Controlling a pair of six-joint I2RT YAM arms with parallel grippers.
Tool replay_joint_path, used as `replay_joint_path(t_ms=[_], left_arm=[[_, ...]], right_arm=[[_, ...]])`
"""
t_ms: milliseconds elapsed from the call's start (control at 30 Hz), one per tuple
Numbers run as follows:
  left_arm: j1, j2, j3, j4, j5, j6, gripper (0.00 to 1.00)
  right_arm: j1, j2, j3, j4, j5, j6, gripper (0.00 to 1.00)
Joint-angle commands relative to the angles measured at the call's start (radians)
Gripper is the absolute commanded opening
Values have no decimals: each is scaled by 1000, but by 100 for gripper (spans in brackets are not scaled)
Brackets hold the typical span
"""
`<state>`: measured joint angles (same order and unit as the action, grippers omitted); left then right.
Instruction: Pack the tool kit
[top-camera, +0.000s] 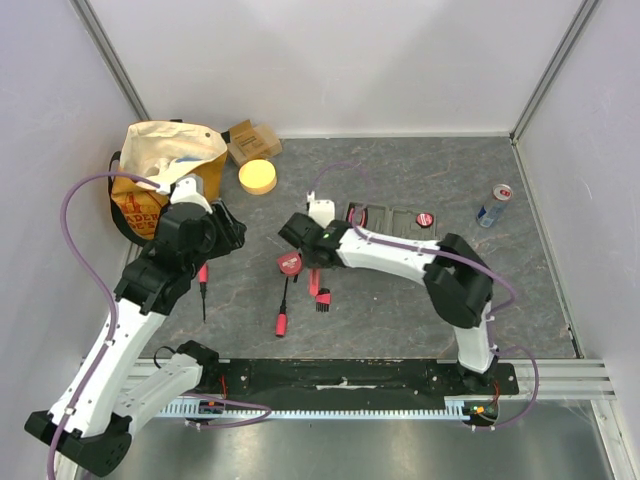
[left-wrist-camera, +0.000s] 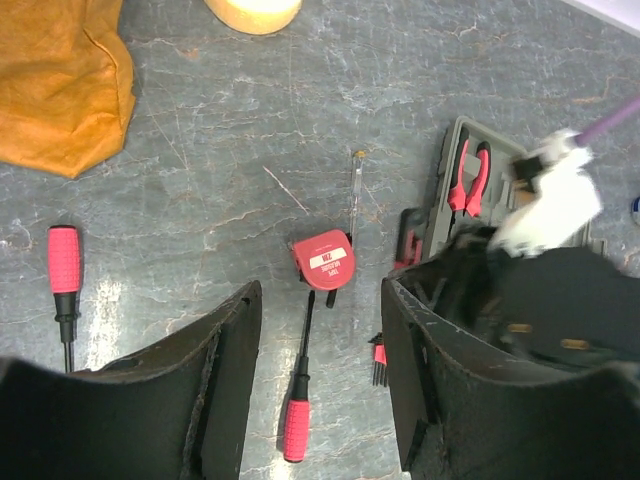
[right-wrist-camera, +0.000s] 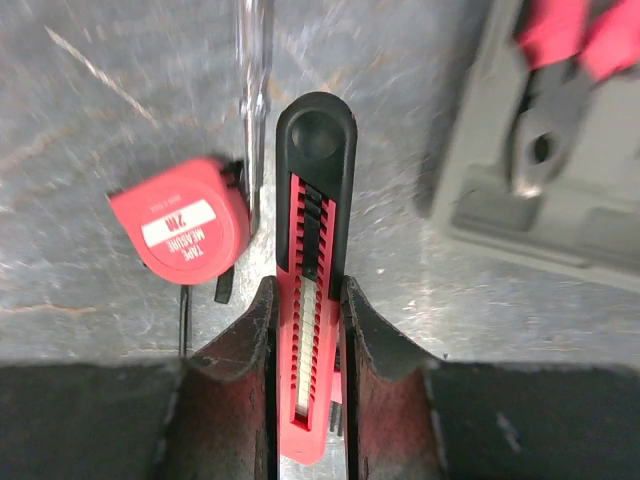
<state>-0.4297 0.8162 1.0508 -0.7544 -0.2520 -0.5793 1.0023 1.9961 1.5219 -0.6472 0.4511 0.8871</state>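
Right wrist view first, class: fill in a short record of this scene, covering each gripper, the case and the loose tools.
right gripper: shut on the utility knife, gripping its two sides
left gripper: open, empty, above the table
tool case: open, pliers in a slot
tape measure: on the table, beside the knife
red-handled screwdrivers: two, on the table
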Motion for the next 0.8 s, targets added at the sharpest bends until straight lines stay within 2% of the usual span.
replay_joint_path(t_ms=[0,300,600,767], left_arm=[[-3,35,-8,76,26,-25,58],[-3,173,9,171,108,-19,57],[-3,316,35,277,187,-5,57],[-4,386,67,283,220,-13,56]], right_arm=[[-65,-183,-35,-19,121,-39,12],[-350,-375,-258,70,37,-197,12],[-527,-318,-345,167,-115,-272,12],[-565,-278,-371,213,-155,-300,12]])
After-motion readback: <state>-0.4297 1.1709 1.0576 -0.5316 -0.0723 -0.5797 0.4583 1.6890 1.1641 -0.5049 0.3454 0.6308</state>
